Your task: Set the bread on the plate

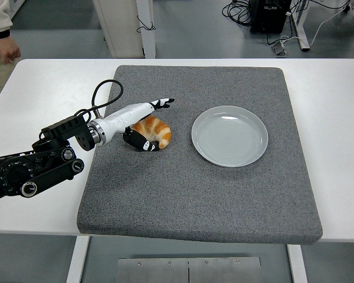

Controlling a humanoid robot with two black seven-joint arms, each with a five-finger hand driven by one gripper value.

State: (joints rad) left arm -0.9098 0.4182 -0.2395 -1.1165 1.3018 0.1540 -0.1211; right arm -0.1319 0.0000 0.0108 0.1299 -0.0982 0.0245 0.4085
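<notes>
Bread sits partly hidden inside the left robot hand, whose fingers curl around it.

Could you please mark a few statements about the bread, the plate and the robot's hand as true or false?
1. The bread lies on the grey mat, left of the plate. True.
2. The plate already holds food. False: it is empty.
3. The left hand has its fingers around the bread. True.
4. The robot's right arm reaches over the plate. False: no right arm is in view.
5. A person shows at the top left. True.
</notes>
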